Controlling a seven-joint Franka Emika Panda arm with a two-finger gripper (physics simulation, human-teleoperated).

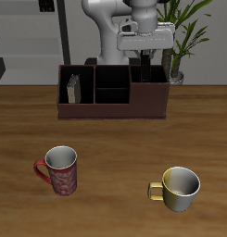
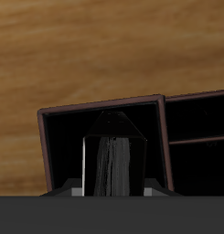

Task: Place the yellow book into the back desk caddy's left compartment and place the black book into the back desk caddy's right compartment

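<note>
The back desk caddy (image 1: 112, 111) stands at the table's back, dark reddish-brown with a black interior. The yellow book (image 1: 74, 89), dull grey-tan, stands upright in the caddy's left compartment (image 1: 86, 92). My gripper (image 1: 144, 63) hangs over the caddy's other end, shut on the black book (image 1: 145, 76), which hangs upright and reaches down into the right compartment (image 1: 157, 91). In the wrist view the black book (image 2: 112, 160) shows edge-on with dark grey pages, inside the dark-walled right compartment (image 2: 58, 146). Whether the book touches the compartment floor cannot be told.
A red patterned mug (image 1: 61, 171) and a yellow-green mug (image 1: 180, 188) stand near the table's front edge. A potted plant (image 1: 182, 42) stands behind the caddy beside the robot's base. The caddy's split middle sections (image 1: 112, 85) hold nothing visible.
</note>
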